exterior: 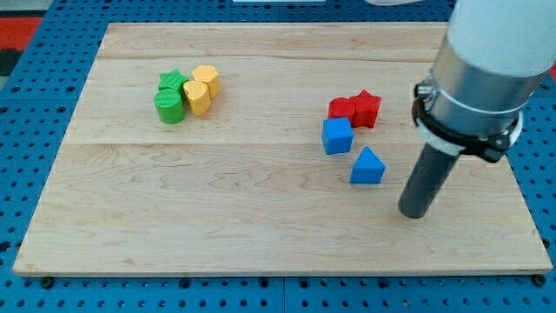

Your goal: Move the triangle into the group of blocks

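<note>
The blue triangle (367,167) lies on the wooden board (261,226) at the right, a little nearer than the blue cube (337,136) and just beside it without clearly touching; beyond the cube, farther off, sit a red block (343,109) and a red star (367,108) pressed together, and these three make the closest group; my tip (414,214) rests on the board to the right of the triangle and slightly nearer than it, close but apart, with bare wood showing between them; so the triangle lies to the left and a touch farther from my tip, and the group lies farther and leftward again, nearly in one line with tip and triangle; a push up-left along that line looks like what the move calls for, in my judgement; the triangle's apex points away from the near edge, its broad base toward it; there is no claw on this arm, only the straight dark rod, upright under its pale housing at the far right, holding nothing; well apart on the far left stand a green star (173,83), a green cylinder (170,107) and two yellow blocks (201,90) huddled together, a second cluster much farther from the triangle.
</note>
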Available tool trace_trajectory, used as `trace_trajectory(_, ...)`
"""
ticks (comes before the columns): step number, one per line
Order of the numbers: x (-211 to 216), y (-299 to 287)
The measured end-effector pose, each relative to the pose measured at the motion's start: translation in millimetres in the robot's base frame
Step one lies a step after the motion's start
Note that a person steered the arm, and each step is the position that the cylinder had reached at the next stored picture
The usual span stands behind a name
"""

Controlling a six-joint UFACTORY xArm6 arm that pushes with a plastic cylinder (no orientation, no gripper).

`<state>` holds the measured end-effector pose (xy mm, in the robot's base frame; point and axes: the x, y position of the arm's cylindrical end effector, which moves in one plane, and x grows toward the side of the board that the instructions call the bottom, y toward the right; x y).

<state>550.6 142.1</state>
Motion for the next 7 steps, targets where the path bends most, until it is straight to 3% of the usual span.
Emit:
trace_trajectory(3,-73.8,-23.1)
trace_trajectory(7,-89.7,-29.3)
